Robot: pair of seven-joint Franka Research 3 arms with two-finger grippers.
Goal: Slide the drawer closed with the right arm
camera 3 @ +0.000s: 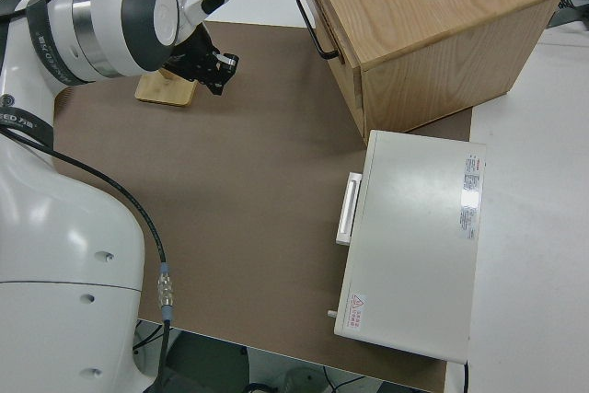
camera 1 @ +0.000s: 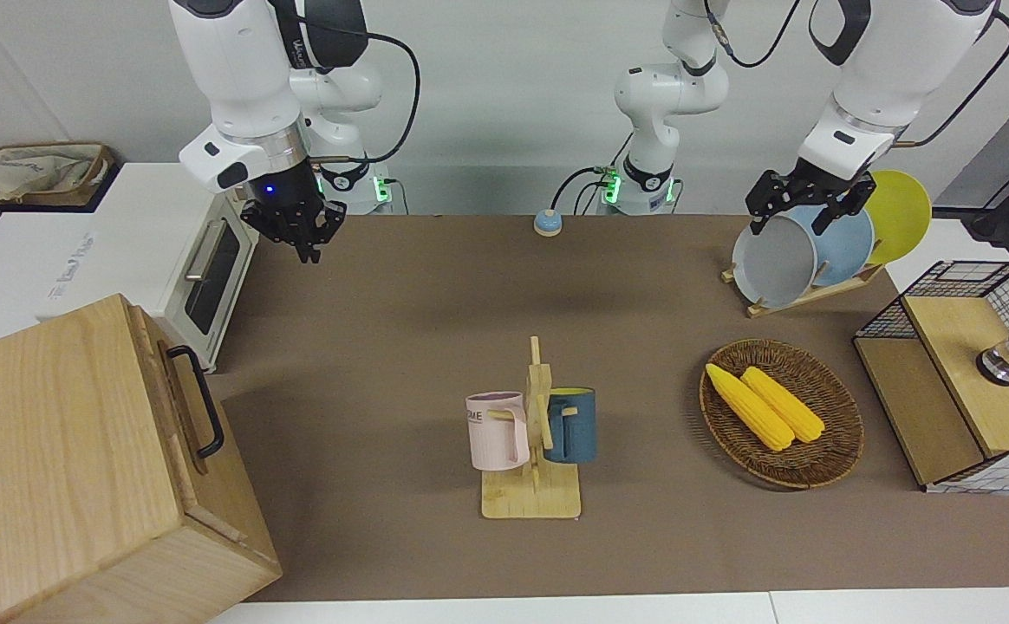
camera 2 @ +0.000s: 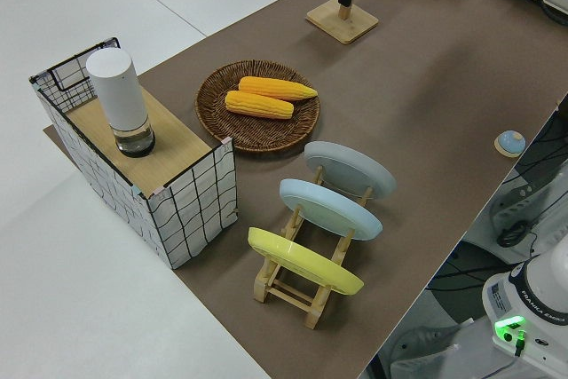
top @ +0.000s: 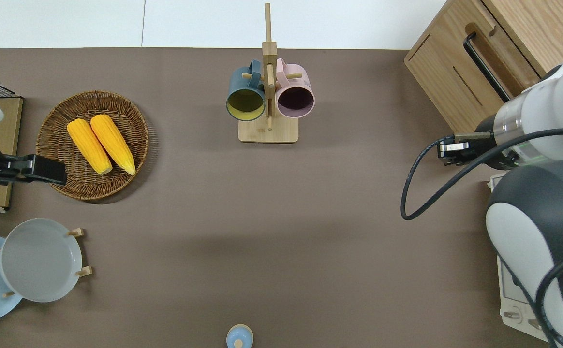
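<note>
Drawer [camera 1: 177,394] sits flush, seemingly shut. Right gripper [camera 1: 301,227] empty, fingers nearly together, well apart from handle [camera 1: 197,400]; lift clear, avoid oven [camera 1: 210,277]. Left arm parked.

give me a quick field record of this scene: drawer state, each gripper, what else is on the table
drawer: the drawer sits flush in the cabinet, shut as far as the views show
handle: black loop handle, nothing touching it
right gripper: right gripper up in the air over bare table, apart from the drawer, holding nothing
left arm: parked; left gripper
oven: toaster oven beside the cabinet, nearer to the robots
mugs: pink mug and blue mug hang on the mug stand
basket: wicker basket holds two corn cobs
</note>
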